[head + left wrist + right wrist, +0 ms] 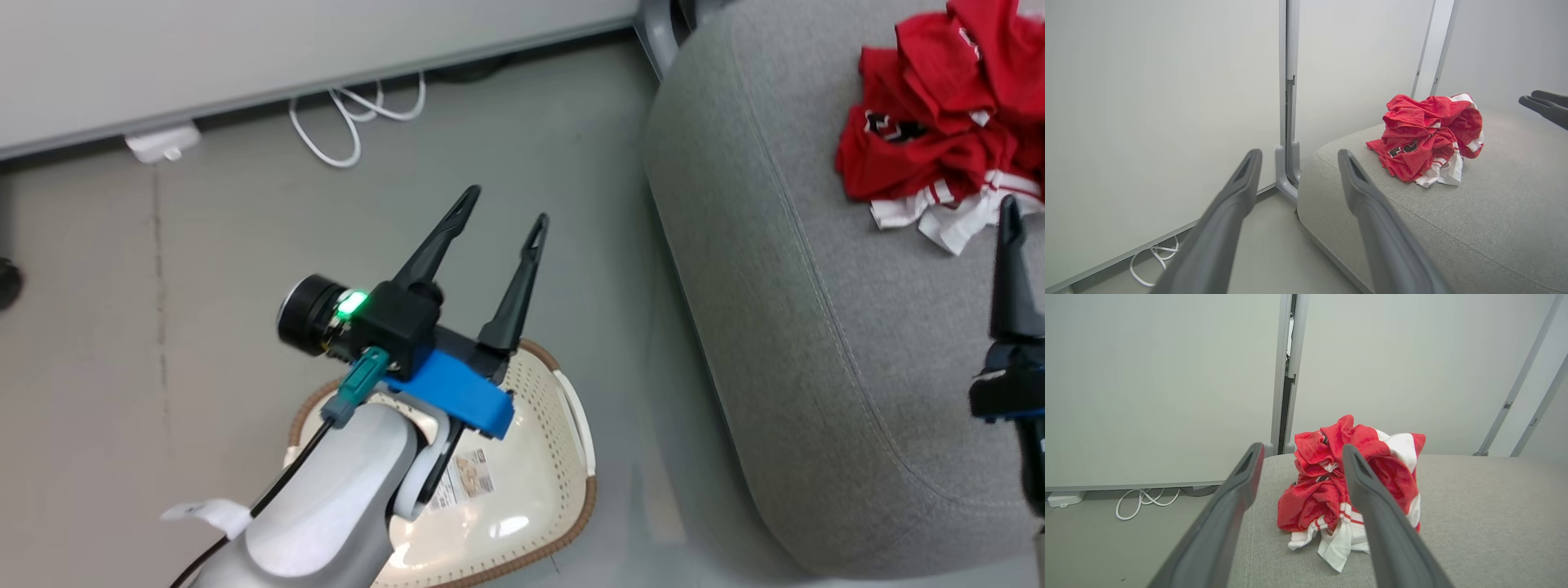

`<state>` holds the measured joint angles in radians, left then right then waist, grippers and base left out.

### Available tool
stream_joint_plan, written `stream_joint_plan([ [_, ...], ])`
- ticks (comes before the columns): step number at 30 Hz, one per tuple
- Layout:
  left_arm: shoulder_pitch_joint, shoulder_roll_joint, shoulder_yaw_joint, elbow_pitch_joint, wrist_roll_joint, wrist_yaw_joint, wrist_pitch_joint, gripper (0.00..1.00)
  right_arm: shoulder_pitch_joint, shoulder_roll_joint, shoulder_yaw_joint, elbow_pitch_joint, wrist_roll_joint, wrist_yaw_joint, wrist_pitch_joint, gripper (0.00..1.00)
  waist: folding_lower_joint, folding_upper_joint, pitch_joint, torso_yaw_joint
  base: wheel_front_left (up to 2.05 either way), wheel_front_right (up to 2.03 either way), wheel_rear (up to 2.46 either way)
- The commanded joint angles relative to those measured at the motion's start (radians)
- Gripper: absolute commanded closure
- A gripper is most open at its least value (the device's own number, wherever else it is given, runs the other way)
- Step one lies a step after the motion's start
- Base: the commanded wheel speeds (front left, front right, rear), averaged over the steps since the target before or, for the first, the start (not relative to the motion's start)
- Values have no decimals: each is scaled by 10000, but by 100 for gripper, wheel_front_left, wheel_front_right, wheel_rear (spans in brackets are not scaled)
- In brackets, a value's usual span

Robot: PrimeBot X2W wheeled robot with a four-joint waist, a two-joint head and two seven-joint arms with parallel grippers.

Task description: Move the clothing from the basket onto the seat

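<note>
A: Two grippers to account for. How do they stand?

B: Nearest, the left gripper [507, 204] hangs over the basket [563, 457]. Its two dark fingers are spread wide and nothing lies between them.

A: How many baskets?

B: One, standing on the floor [163, 343] near the seat [816, 343]. One label sticker [469, 478] shows on its inner bottom.

A: And the other gripper?

B: Farther on, the right gripper [1302, 448] sits above the seat cushion. Its two fingers are parted just as wide and grip nothing. The tips point at the clothing [939, 122], close before it. Whether one tip brushes the white trim I cannot tell.

A: Where is the clothing, then?

B: It lies on the seat as one crumpled red heap with white stripes, well apart from the basket. One black-and-white mark shows on it. How many garments make up the heap I cannot tell.

A: Anything beyond that?

B: One white cable [351, 122] loops on the floor at the foot of the pale wall panel [286, 41], with one white plug block [163, 143] beside it.
</note>
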<state>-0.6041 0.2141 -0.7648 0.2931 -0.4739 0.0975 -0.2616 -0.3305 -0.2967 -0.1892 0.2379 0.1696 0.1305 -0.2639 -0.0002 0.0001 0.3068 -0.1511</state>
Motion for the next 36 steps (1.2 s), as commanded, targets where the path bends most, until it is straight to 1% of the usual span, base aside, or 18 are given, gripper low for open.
stream_joint_plan([
  [1, 283, 23, 222, -51, 77, 55, -45, 0, 267, 119, 74, -226, 4, 5, -10, 0, 2, -1, -506, 352, 0, 0, 0],
  [6, 1107, -56, 1161, -260, 416, -18, -45, 0, 863, 448, 434, -830, 42, 5, -10, 0, 2, -1, -1094, 790, 0, 0, 0],
  [11, 1988, -168, 2282, -573, 842, -55, -46, 0, 1294, 794, 801, -1128, 26, 4, -8, 0, 2, -1, -1539, 1154, 0, 0, 0],
  [18, 3150, -413, 3595, -725, 1357, -419, -48, 0, 1847, 1286, 1181, -1147, -80, 5, -8, 0, 2, -1, -2121, 1595, 0, 0, 0],
  [24, 3865, -662, 4444, -621, 1778, -722, -47, 0, 2388, 1666, 1285, -1141, -234, 5, -8, 0, 2, -1, -2587, 1897, 0, 0, 0],
  [30, 4575, -876, 5289, -756, 2168, -950, -47, 0, 2905, 1888, 1348, -1103, -305, 5, -8, 0, 2, -1, -2962, 2061, 0, 0, 0],
  [36, 5197, -1083, 6039, -990, 2536, -1235, -47, 0, 3090, 2071, 1349, -1055, -287, 5, -8, 0, 2, -1, -3082, 2133, 0, 0, 0],
])
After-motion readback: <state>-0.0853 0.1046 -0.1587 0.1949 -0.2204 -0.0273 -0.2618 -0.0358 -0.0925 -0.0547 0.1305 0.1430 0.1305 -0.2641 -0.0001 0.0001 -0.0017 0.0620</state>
